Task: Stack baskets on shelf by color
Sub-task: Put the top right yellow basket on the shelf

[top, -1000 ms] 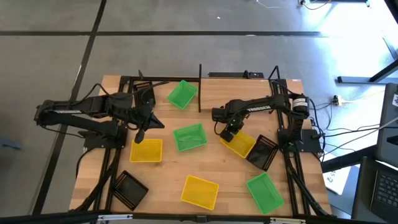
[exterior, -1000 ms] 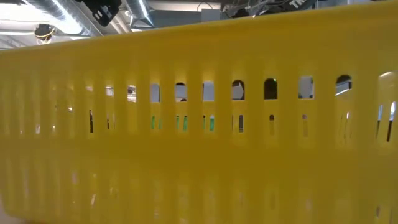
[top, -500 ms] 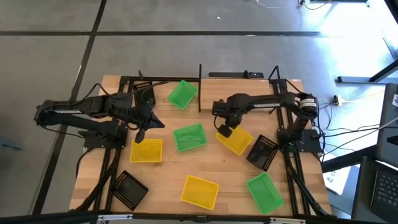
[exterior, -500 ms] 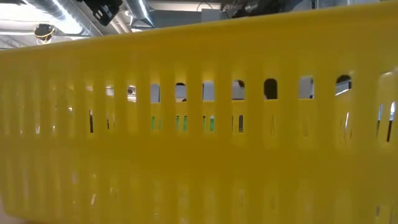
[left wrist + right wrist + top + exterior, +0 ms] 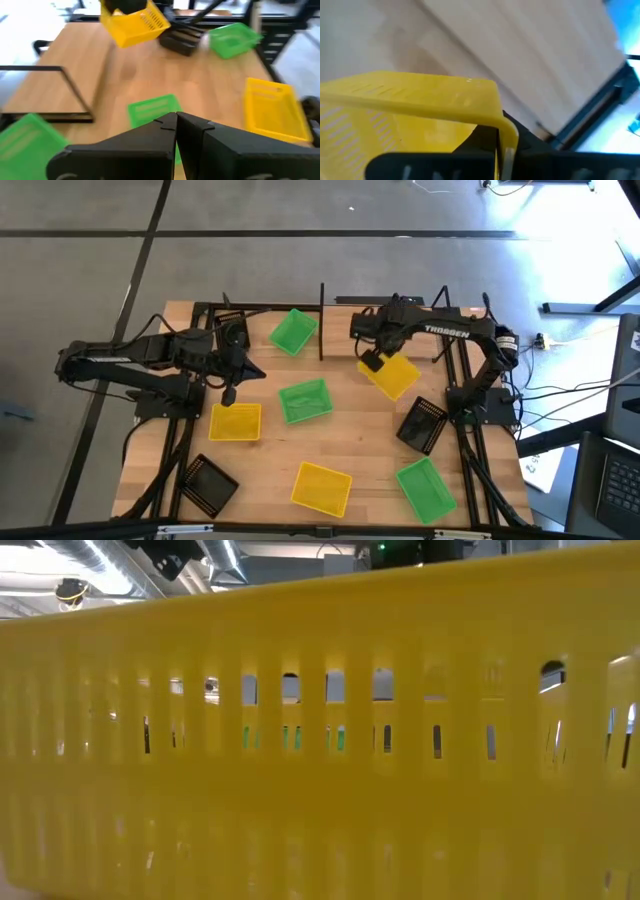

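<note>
3 green baskets (image 5: pixel 305 401) | 3 yellow baskets (image 5: pixel 321 487) | 3 black baskets (image 5: pixel 209 484)

A grey floor (image 5: pixel 300 270) surrounds the plank-patterned wooden worktop (image 5: pixel 350 450), crossed by dark seam lines (image 5: pixel 150 230). Bright light glares on the floor at two o'clock (image 5: pixel 570 220). Cables (image 5: pixel 560 385) trail at three o'clock. Silver ceiling ducts (image 5: pixel 225 558) show above in the low view.
</note>
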Controlling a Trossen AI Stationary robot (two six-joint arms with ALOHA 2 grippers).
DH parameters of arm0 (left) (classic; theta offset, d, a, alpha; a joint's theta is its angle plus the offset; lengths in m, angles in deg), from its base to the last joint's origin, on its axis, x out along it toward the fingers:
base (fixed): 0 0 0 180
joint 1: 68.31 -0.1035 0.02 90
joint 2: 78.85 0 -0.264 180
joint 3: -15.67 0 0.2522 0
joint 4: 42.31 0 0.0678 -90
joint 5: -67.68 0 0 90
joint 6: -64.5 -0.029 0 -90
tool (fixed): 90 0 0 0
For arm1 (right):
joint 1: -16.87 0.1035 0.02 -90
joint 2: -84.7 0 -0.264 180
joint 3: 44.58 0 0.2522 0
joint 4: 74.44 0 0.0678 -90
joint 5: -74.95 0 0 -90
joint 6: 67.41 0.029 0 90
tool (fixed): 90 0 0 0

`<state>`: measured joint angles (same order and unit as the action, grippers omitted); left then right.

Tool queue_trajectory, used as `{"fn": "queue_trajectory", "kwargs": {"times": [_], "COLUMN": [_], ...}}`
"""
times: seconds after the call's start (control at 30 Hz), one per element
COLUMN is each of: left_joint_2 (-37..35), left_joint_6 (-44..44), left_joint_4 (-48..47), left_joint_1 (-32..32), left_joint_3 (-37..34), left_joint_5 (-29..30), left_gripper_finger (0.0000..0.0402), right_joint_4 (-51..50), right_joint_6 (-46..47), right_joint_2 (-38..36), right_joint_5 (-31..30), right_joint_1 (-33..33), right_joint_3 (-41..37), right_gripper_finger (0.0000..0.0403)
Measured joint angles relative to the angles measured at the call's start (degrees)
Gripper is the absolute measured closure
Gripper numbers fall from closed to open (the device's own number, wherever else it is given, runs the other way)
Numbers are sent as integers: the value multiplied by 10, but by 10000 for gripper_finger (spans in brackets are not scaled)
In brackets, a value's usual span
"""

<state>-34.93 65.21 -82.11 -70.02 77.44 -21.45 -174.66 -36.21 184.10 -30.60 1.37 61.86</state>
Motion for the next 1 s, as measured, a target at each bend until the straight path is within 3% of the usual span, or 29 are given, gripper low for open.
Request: {"fn": "queue_trajectory", "kwargs": {"times": [0.37, 0.6, 0.8, 1.0], "left_joint_2": [0, 0, 0, 15], "left_joint_6": [-15, -15, -60, -161], "left_joint_4": [0, 0, 12, 133], "left_joint_1": [0, 0, 0, 0], "left_joint_3": [0, 0, -1, -1], "left_joint_5": [20, 29, 30, 88], "left_gripper_finger": [401, 401, 401, 401], "right_joint_4": [3, 141, 195, 229], "right_joint_6": [-46, -107, -76, -59], "right_joint_2": [-96, -133, -133, -133], "right_joint_5": [-42, 90, 101, 104], "right_joint_1": [-116, -245, -320, -362], "right_joint_3": [5, -84, -161, -201], "right_gripper_finger": [403, 403, 403, 403]}}
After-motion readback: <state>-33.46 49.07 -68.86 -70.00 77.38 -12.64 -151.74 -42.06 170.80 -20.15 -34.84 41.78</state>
